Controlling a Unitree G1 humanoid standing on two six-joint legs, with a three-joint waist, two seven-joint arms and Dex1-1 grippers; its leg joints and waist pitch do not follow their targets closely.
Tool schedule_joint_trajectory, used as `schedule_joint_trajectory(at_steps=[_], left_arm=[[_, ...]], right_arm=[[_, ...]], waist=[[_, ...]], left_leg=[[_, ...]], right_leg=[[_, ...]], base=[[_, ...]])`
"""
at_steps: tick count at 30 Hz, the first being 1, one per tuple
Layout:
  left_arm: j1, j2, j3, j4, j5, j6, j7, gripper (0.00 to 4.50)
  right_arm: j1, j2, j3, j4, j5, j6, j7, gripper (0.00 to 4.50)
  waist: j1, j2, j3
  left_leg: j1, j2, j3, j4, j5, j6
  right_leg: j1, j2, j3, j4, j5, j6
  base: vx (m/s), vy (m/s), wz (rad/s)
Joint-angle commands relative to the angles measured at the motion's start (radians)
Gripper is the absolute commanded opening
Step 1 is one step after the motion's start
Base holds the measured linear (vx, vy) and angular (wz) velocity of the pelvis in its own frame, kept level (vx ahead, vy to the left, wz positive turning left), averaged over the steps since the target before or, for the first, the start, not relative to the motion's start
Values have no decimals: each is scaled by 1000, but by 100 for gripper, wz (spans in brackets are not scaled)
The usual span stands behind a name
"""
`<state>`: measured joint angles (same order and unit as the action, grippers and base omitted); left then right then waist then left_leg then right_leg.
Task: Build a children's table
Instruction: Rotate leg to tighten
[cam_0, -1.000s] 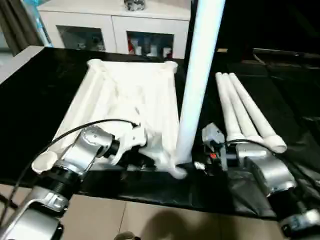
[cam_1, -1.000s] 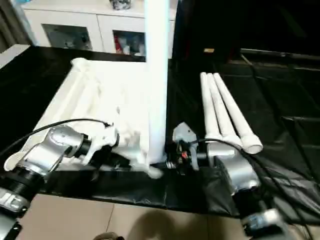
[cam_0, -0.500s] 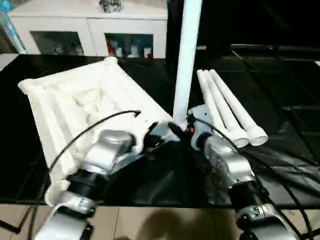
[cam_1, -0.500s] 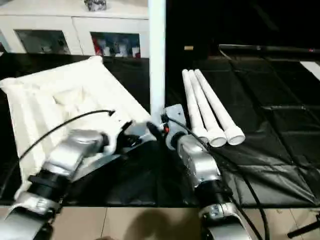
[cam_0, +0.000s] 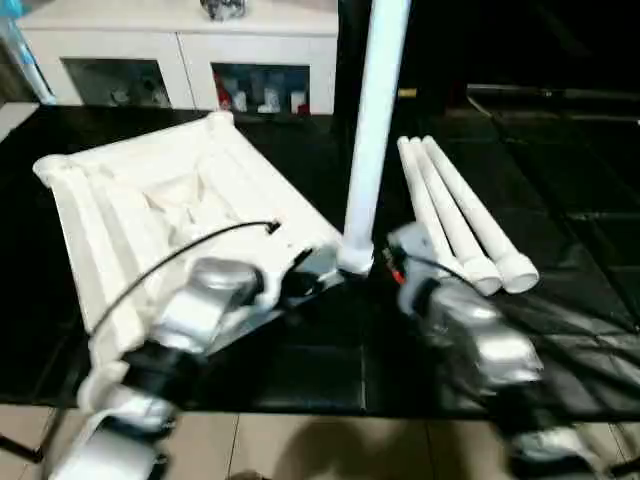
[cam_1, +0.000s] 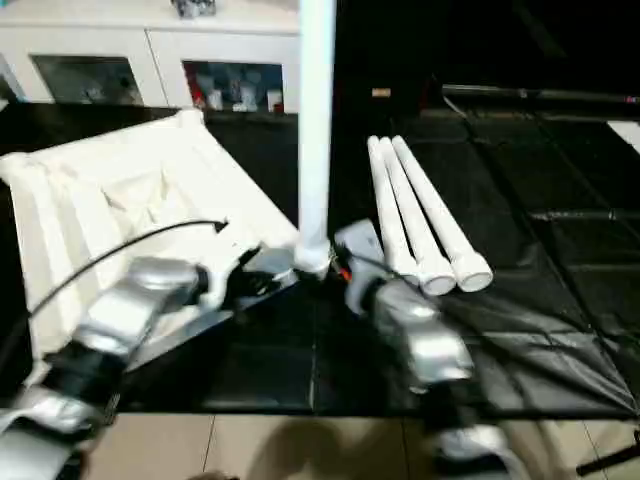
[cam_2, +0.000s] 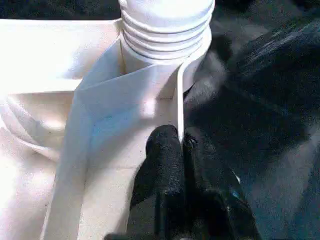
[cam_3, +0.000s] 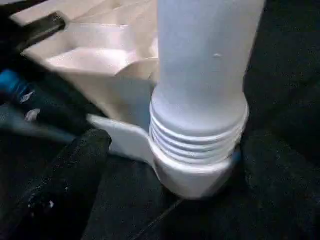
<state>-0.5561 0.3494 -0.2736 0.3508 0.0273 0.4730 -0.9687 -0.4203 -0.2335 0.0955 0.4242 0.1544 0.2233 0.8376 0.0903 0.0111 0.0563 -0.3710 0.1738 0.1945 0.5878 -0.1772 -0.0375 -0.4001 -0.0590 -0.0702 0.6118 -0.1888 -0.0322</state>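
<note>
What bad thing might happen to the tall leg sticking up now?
The upright leg still shows thread rings above its corner socket, so it may not be fully screwed in and might wobble or tip. The left gripper pinches only a thin rim of the tabletop, which might slip.

Light falls from above: the white tabletop glares, its ribs washed out, against the dark table. Both forearms smear with motion blur in the head views. In the left wrist view, the tabletop beyond the left tool bleaches.
</note>
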Motion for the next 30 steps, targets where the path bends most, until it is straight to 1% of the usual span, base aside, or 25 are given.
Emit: schedule_joint_trajectory(at_steps=[1,2,3,4,5,6,7,8,9,10,12,15,16,18,19,21,22,23,24,26,28,30], left_arm=[[-1,25,-31,-11,-26,-75,-111,0],[2,42,-43,-8,-28,-105,-152,0],[4,77,-66,3,-30,-143,-225,0],[2,94,-79,10,-27,-163,-255,0],[0,105,-88,18,-25,-176,-276,0],[-2,110,-91,22,-25,-179,-287,0],[-3,113,-92,24,-25,-182,-294,0],[-5,124,-102,30,-22,-196,-318,0],[-7,139,-113,40,-19,-218,-348,0],[-10,145,-118,47,-16,-231,-360,0],[-17,158,-131,63,-11,-262,-390,0],[-24,169,-143,78,-7,-295,-423,0],[-25,170,-145,80,-6,-298,-427,0],[-29,176,-152,84,-1,-313,-444,0],[-29,176,-152,84,1,-316,-443,0],[-30,177,-155,85,4,-326,-442,0],[-29,177,-156,84,4,-328,-444,0],[-28,177,-157,82,4,-329,-445,0],[-25,177,-158,80,4,-333,-448,0],[-25,176,-158,82,3,-337,-450,0],[-26,175,-159,83,3,-340,-451,0],[-31,173,-160,92,2,-345,-452,0]], right_arm=[[4,-29,4,-31,25,-11,90,448],[5,-50,4,-33,31,-13,128,448],[9,-96,18,-44,38,-15,209,448],[12,-120,26,-53,46,-9,253,448],[13,-141,36,-61,51,-1,291,448],[12,-151,44,-64,52,1,310,448],[12,-158,48,-65,52,1,321,448],[9,-173,63,-67,45,-4,346,448],[3,-188,84,-65,41,-10,377,448],[-1,-192,95,-65,39,-14,393,448],[-11,-195,122,-66,34,-20,430,448],[-26,-183,148,-54,21,-36,451,448],[-28,-182,150,-52,20,-38,453,448],[-48,-162,164,-19,0,-63,441,448],[-55,-155,167,-9,-3,-67,438,431],[-68,-147,171,6,-1,-68,439,409],[-73,-143,171,11,0,-73,438,400],[-76,-141,172,13,0,-73,437,400],[-82,-138,174,19,1,-76,441,379],[-85,-137,177,25,1,-78,444,372],[-87,-136,178,28,1,-79,446,361],[-96,-129,179,46,-4,-89,452,335]], waist=[[8,-2,-66],[10,-1,-67],[16,1,-67],[23,3,-68],[27,3,-67],[33,1,-67],[38,1,-67],[41,2,-67],[44,0,-67],[48,3,-66],[50,0,-66],[51,-2,-68],[50,-2,-68],[50,0,-68],[48,-4,-68],[50,-1,-69],[50,-4,-69],[51,-3,-69],[51,-3,-69],[52,-4,-70],[52,-4,-70],[52,-3,-69]], left_leg=[[12,60,-34,-62,-184,56],[14,62,-33,-62,-178,55],[16,62,-32,-61,-176,60],[18,65,-29,-60,-171,60],[19,65,-29,-60,-171,59],[19,66,-28,-61,-179,60],[18,67,-29,-60,-177,57],[17,67,-29,-60,-179,55],[18,67,-29,-60,-182,52],[19,67,-29,-60,-192,47],[17,66,-30,-61,-200,42],[19,68,-32,-63,-204,35],[17,67,-32,-63,-199,33],[19,68,-32,-62,-200,29],[18,67,-31,-62,-196,28],[18,68,-31,-62,-190,29],[19,69,-31,-63,-188,30],[18,69,-31,-62,-187,30],[17,68,-30,-61,-183,31],[17,68,-30,-61,-180,32],[17,68,-30,-61,-177,33],[17,68,-30,-61,-184,31]], right_leg=[[54,-97,57,-84,-224,-172],[52,-97,58,-82,-215,-175],[50,-94,56,-82,-206,-177],[48,-93,57,-77,-191,-181],[47,-92,56,-77,-187,-184],[47,-92,56,-76,-189,-186],[48,-95,56,-75,-192,-189],[47,-96,56,-75,-197,-188],[47,-96,56,-76,-208,-188],[45,-99,57,-79,-226,-185],[47,-98,56,-79,-244,-179],[46,-99,56,-79,-259,-174],[46,-99,56,-77,-255,-176],[44,-100,57,-77,-251,-178],[45,-100,56,-76,-244,-185],[45,-99,57,-72,-225,-190],[45,-99,56,-72,-221,-190],[45,-100,56,-71,-218,-192],[46,-100,56,-71,-214,-192],[47,-100,57,-70,-212,-191],[47,-100,57,-71,-214,-188],[46,-100,56,-73,-231,-186]], base=[[0,0,0],[0,0,0],[0,0,0],[0,0,0],[0,0,0],[0,0,0],[0,0,0],[0,0,0],[0,0,0],[0,0,0],[0,0,0],[0,0,0],[0,0,0],[0,0,0],[0,0,0],[0,0,0],[0,0,0],[0,0,0],[0,0,0],[0,0,0],[0,0,0],[0,0,0]])
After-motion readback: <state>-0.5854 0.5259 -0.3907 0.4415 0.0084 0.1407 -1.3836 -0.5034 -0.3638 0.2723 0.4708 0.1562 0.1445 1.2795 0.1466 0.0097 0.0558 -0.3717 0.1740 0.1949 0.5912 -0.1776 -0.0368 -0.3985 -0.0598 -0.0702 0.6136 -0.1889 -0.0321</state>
